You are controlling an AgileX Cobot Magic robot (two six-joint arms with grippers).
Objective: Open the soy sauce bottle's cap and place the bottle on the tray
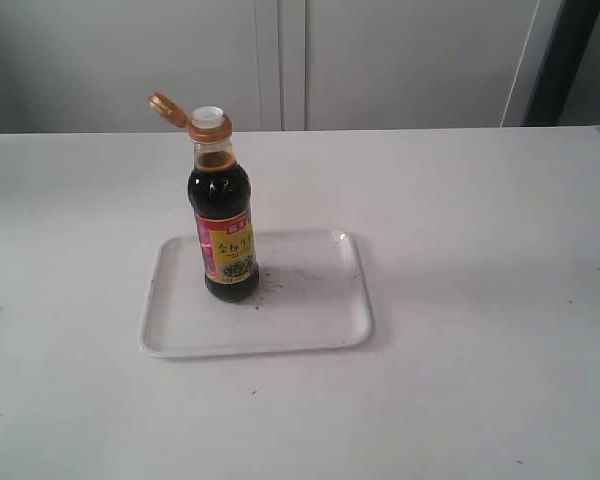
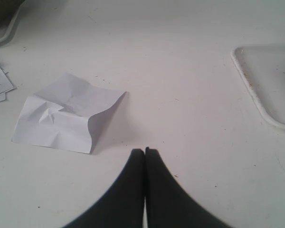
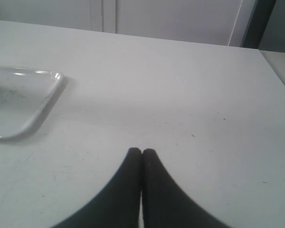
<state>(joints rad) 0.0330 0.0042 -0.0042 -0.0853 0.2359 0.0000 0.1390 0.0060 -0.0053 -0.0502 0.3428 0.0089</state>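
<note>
both fingers (image 2: 145,152) (image 3: 142,152) pressed together, empty — soy sauce bottle (image 1: 224,215) well apart, on tray (image 1: 310,335).

Exterior camera is viewing the worktop (image 1: 460,200) from its near edge, elevated. Both wrist cameras are sitting low over it, sharing the tray (image 1: 320,300) (image 2: 261,80) (image 3: 19,99) with it.

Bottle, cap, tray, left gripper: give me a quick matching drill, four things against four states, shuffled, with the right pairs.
Things:
1. bottle
2. cap
3. tray
4. left gripper

States:
A. flipped open, hanging off the spout
B. shut, empty, near a crumpled paper
C. upright on the tray
D. flat on the table, specked

Pairs: 1-C, 2-A, 3-D, 4-B
</note>
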